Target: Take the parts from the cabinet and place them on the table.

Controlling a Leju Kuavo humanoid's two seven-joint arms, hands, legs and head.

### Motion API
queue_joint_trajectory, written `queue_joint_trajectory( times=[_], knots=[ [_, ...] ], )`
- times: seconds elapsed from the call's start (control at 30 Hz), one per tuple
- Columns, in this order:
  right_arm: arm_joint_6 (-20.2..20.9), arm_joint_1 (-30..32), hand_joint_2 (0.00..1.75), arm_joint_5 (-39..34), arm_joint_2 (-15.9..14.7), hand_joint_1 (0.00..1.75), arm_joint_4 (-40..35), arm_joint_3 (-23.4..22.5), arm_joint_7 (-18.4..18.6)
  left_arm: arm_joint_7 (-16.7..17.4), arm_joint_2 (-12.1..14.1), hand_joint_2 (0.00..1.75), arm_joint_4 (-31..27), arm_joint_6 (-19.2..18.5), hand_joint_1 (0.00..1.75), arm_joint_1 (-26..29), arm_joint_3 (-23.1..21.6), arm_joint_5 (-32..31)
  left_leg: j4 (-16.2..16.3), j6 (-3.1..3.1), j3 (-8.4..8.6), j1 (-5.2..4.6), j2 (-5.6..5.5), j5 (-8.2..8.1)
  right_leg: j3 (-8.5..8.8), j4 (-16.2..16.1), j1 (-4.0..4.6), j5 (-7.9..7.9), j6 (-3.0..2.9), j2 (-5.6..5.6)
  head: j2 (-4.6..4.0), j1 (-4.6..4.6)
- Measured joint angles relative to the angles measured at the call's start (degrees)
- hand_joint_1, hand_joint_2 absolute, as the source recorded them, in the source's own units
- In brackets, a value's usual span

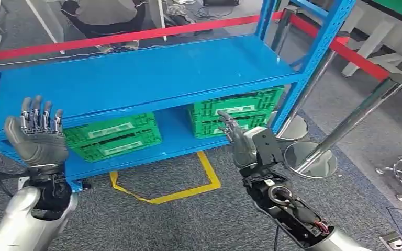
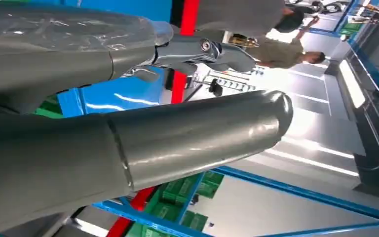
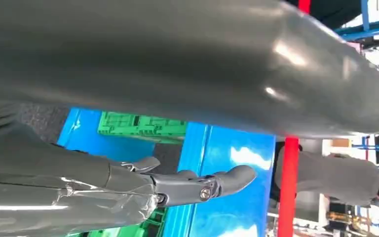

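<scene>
Grey carpeted workshop floor (image 1: 188, 230), marked with yellow tape (image 1: 188, 194) and fenced by a red barrier belt (image 1: 136, 34) on chrome posts (image 1: 345, 125); in front, a blue steel cabinet (image 1: 136, 78) with a bare top shelf. Four green crates (image 1: 112, 136) (image 1: 235, 111) parked on the lower shelf, in two stacks side by side, presumably holding the parts, though contents hidden from above. Left hand (image 1: 37, 137) raised before the left end of the shelf, palm outward, fingers (image 1: 42, 117) spread wide, holding nothing. Right hand (image 1: 238, 140) stretched toward the right-hand stack, close to its front face, fingers apart and empty; hard to tell whether touching it. Only part of a green-topped table to be seen, so nothing to say of parts already delivered. Fits equally a reach for a crate with everything yet to carry, or a return for what remains. All four crates on the shelf, at any rate. Person seated beyond the barrier belt (image 1: 104, 13).
</scene>
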Motion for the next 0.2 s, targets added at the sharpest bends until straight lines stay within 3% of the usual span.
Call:
queue_joint_trajectory(
  times=[0.2],
  knots=[
    [1.48, -0.55, 0.00, -0.98, 0.00, 0.00, 0.00, 0.00, 0.63, 0.59, 0.00, 0.00, -0.02, 0.44, 0.00, 0.03, 0.00, -0.02, -0.01, 0.06, 0.04, 0.02, 0.00, -0.05, 0.00, -0.01, 0.00, -0.07, 0.17, 0.00, 0.00, 0.07]
  ],
)
